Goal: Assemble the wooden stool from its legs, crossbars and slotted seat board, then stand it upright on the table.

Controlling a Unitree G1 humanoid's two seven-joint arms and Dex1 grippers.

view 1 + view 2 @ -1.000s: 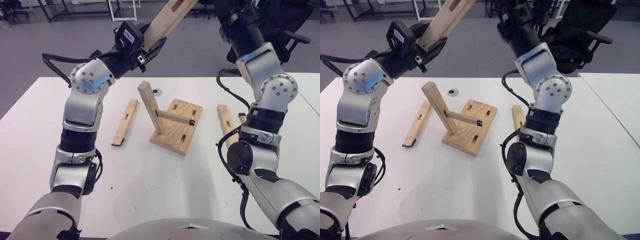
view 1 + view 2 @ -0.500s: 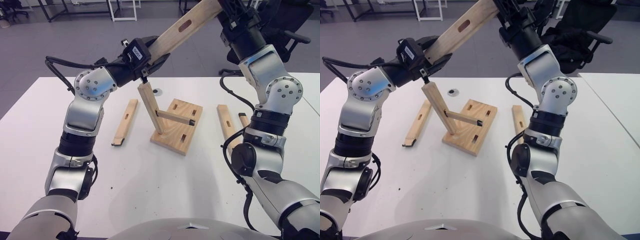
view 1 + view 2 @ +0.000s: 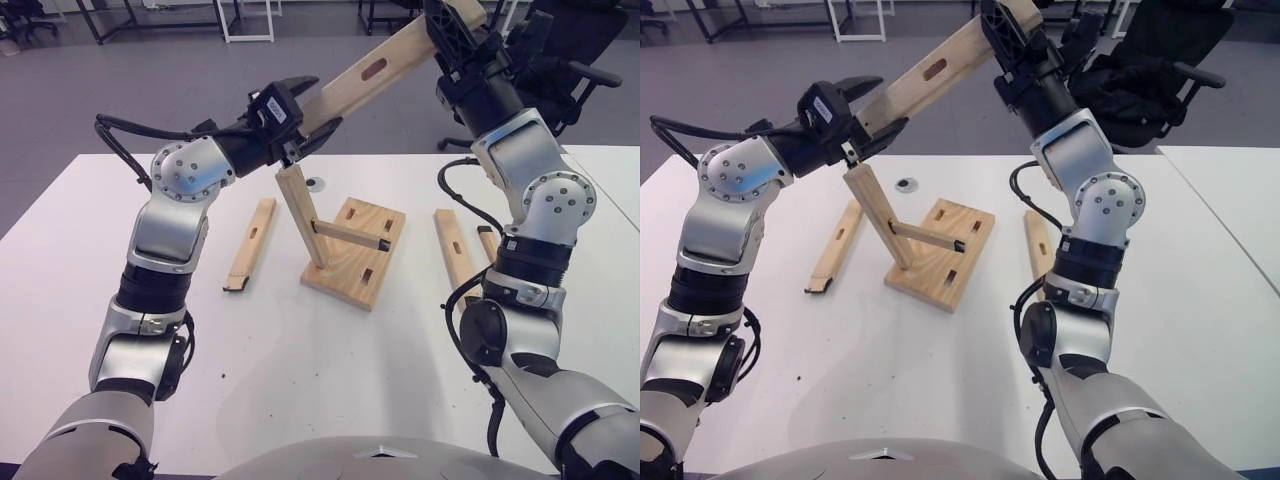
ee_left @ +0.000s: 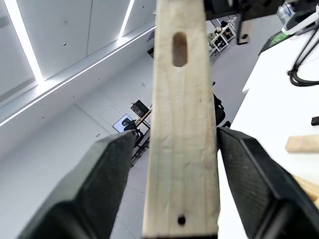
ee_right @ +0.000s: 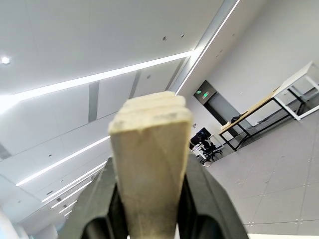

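Stool leg (image 3: 350, 88), a pale wooden bar with an oval slot partway along, is held in the air above the far side of a white table (image 3: 300, 380). It slopes upward from the robot's left to its right. Each end is held by a pincer.

The left gripper (image 3: 310, 108) is clamped on the lower end. In the left wrist view its two black fingers (image 4: 104, 184) flank the bar (image 4: 182, 124), one on each side. The right gripper (image 3: 455, 25) pinches the upper end. In the right wrist view its fingers (image 5: 97, 204) press against both sides of the squared-off tip (image 5: 149, 149).

The bar spans the gap between the two pincers, with its slot between them (nearer the right one).

Directly below the left gripper, the seat board (image 3: 345, 275) lies flat on the table with its slots facing up. A second leg (image 3: 300, 215) stands in it, leaning away from the board's middle. A crossbar (image 3: 350, 235) sticks out from that leg's side over the board, its far end free. The top of this leg sits just under the left gripper; whether they touch cannot be told.

A loose leg (image 3: 250, 243) lies flat to the left of the board. Two more wooden pieces (image 3: 455, 250) lie to its right, beside the right arm.
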